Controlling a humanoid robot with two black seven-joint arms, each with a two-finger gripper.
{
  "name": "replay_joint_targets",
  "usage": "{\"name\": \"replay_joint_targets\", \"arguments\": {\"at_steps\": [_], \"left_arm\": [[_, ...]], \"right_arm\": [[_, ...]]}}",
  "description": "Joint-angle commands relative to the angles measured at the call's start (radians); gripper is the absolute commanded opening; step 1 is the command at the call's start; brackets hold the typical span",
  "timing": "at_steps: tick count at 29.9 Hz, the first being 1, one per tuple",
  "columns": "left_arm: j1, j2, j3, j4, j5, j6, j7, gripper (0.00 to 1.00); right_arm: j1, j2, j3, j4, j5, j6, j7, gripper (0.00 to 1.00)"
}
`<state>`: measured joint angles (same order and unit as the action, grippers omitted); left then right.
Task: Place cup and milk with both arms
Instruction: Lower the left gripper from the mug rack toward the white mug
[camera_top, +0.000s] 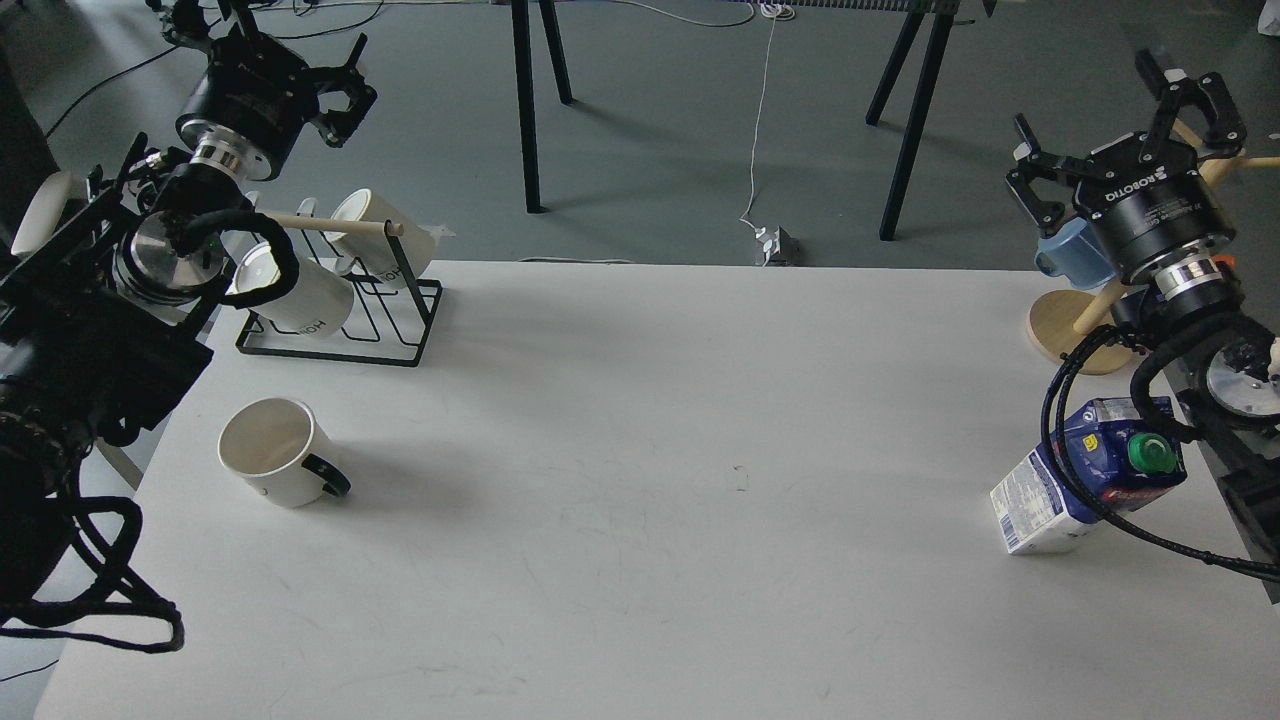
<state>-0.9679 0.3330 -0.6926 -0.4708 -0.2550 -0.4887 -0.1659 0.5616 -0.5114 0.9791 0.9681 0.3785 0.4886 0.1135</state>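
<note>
The cup (272, 452), white with a cream inside and a black handle pointing right, stands upright on the left part of the white table (640, 420). Well above and behind it, my left gripper (350, 95) hangs open and holds nothing. The milk (1085, 480), a blue and white carton with a green cap, stands near the table's right edge, partly crossed by my right arm's black cables. My right gripper (1115, 130) is raised behind the milk, its fingers spread wide open and empty.
A black wire rack (385, 330) with white lettered mugs on a wooden bar stands at the back left. At the back right is a wooden mug tree (1062, 330) holding a blue cup (1072, 252). Black table legs stand on the floor beyond.
</note>
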Motion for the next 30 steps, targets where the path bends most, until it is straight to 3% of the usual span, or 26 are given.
{"name": "replay_joint_targets", "arguments": {"at_steps": [1,10,14,21,30], "left_arm": [[0.000,0.000,0.004,0.000,0.000,0.000,0.000,1.00],[0.005,0.017,0.004,-0.006,-0.004,0.000,0.012,1.00],[0.046,0.029,0.015,-0.119,0.008,0.000,0.008,1.00],[0.139,0.224,0.041,-0.322,0.210,0.000,0.005,0.99],[0.230,0.475,0.084,-0.456,0.508,0.000,0.002,0.94]], "right_arm": [[0.000,-0.001,0.009,-0.002,-0.001,0.000,0.000,0.99],[0.006,-0.039,0.010,-0.005,-0.003,0.000,-0.001,0.99],[-0.006,-0.047,0.012,0.006,-0.003,0.000,0.002,0.99],[-0.009,-0.038,0.046,0.000,-0.003,0.000,0.006,0.99],[-0.012,-0.033,0.038,-0.019,-0.004,0.000,0.005,0.99]]}}
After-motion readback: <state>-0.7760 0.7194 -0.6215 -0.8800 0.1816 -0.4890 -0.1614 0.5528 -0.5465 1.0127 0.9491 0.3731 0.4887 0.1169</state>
